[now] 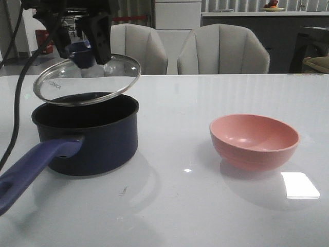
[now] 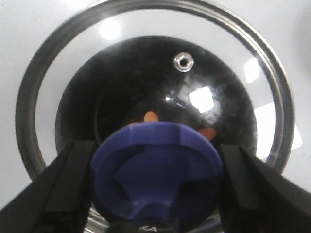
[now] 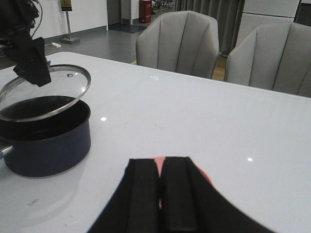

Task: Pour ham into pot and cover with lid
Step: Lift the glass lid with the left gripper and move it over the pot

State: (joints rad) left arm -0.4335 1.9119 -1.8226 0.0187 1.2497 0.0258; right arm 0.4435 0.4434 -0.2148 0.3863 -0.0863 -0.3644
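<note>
Judging from how things lie, you have the pouring behind you and only the covering left. Through the glass in the left wrist view you can see 2 small orange-pink pieces of the ham (image 2: 151, 116) lying on the black floor of the pot (image 1: 92, 139), and the pink bowl (image 1: 254, 140) on the right side of the table (image 1: 205, 206) shows nothing inside in the front view.

Your left gripper (image 1: 88, 51) is pinching the purple-blue knob (image 2: 156, 177) of the lid (image 1: 87, 80), 1 dark finger pressed on each side of it. The lid hangs over the pot, tilted: the front view shows its edge toward the left arm's side dipping to about the pot's rim, while the opposite edge stands clear above it. I cannot tell whether the low edge touches the rim. You will likely need to level the lid and centre it before you lower it, or it may seat crooked.

The pot sits on the left part of the table, upright, mouth up. Its long axis runs along the handle (image 1: 36, 167), which points toward the camera and off to the robot's left, past the frame's edge.

Your right gripper (image 3: 163, 194) has its fingers pressed together with nothing between them. It is on the near side of the pink bowl, well apart from the pot.
</note>
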